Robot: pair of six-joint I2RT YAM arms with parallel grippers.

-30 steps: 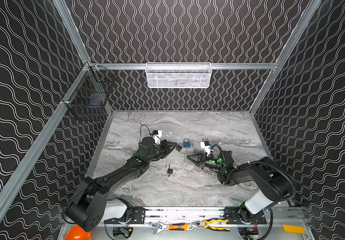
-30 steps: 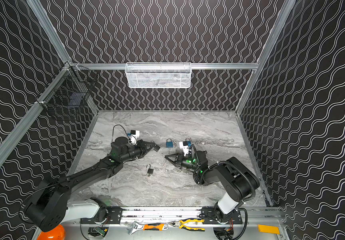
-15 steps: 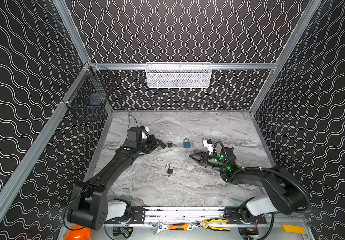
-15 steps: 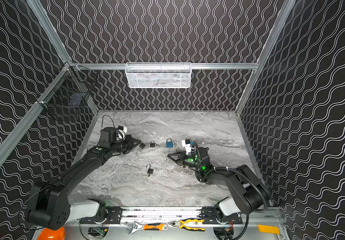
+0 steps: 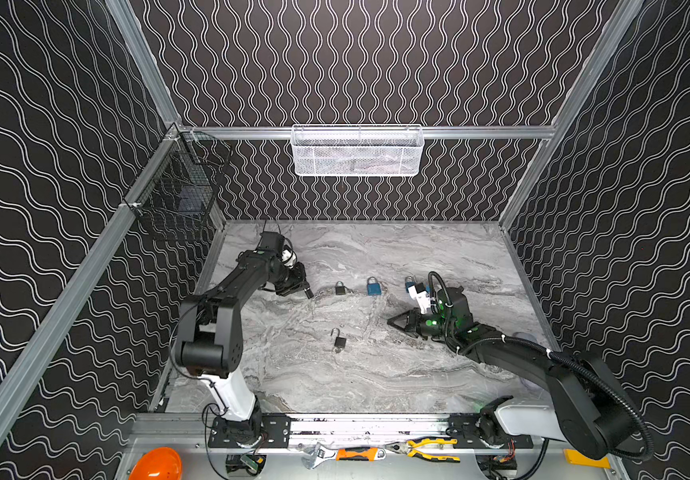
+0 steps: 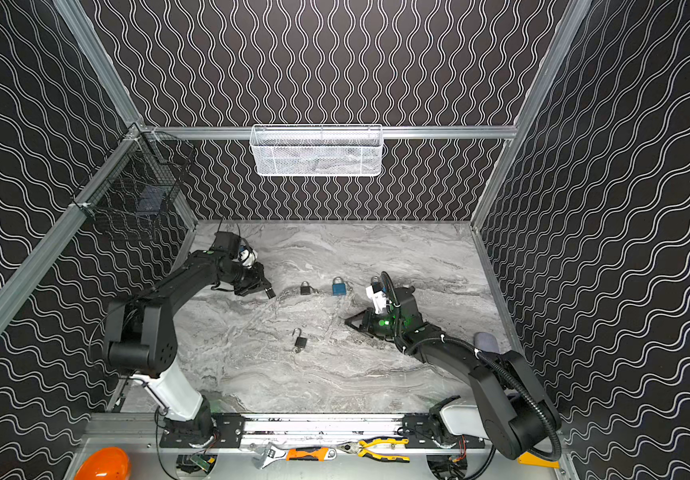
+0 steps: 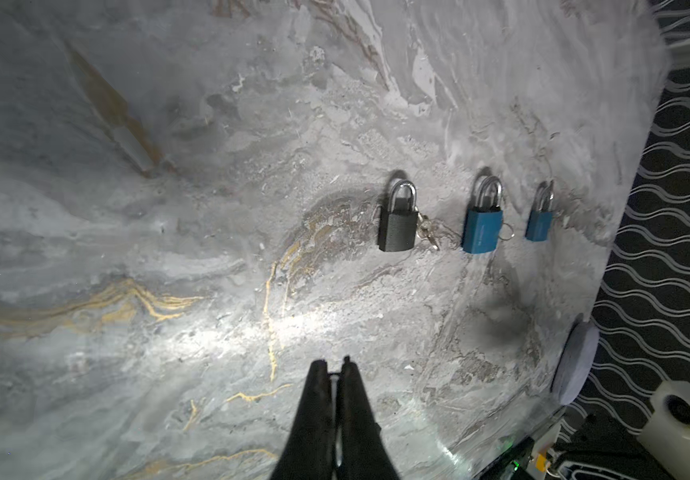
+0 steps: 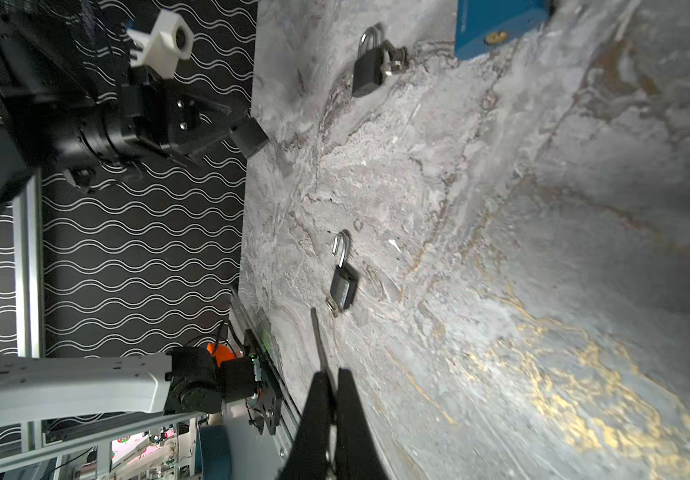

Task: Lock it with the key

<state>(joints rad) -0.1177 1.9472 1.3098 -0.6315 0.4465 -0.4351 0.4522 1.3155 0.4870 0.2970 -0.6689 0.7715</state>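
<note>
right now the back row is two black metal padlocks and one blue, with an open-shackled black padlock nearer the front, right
No: the row is one black metal padlock, a middle blue padlock and an end blue padlock (left wrist view). The open-shackled black padlock is nearer the front.

Both top views look steeply down from high above the front rail (image 5: 356,426), taking in the whole marble table (image 5: 376,386). The wrist cameras skim close over it, facing each other across the middle; both catch the closed black padlock (image 7: 397,226).
</note>
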